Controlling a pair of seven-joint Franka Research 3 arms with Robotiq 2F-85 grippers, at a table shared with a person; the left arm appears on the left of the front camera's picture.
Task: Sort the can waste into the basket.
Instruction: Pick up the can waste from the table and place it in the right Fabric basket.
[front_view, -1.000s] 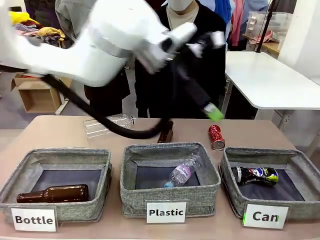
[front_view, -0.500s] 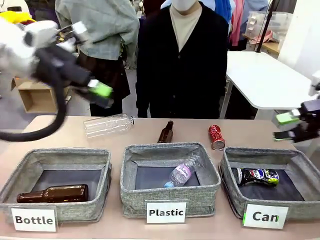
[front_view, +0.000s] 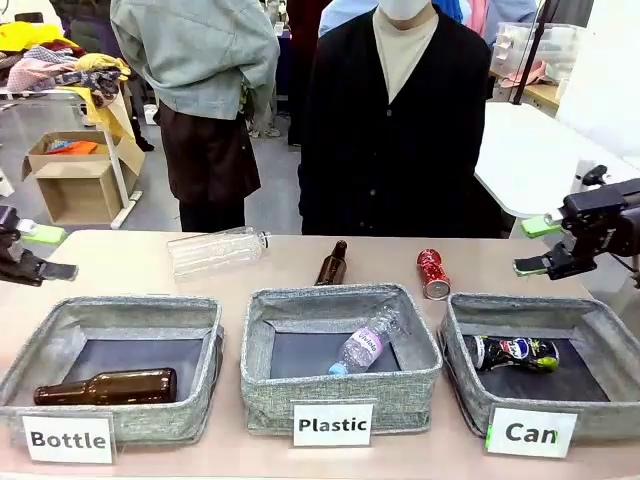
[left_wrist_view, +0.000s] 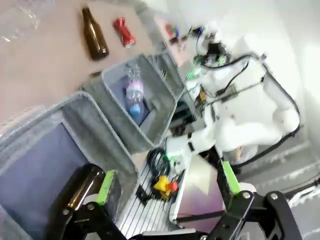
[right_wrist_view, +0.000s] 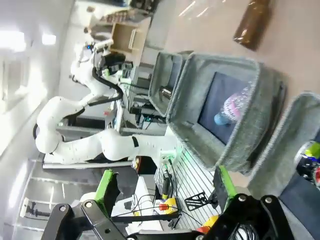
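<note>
Red can (front_view: 433, 274) lies at 9 o'clock of right claw (front_view: 535, 246), long axis roughly 12-to-6. Right claw spread wide, empty. Left claw (front_view: 35, 250) likewise, much farther off.

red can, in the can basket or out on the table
Out. The red can lies on the table behind the Can basket; the Pepsi can is the one inside.

Bright even light; wrist views tilted, blurred.
</note>
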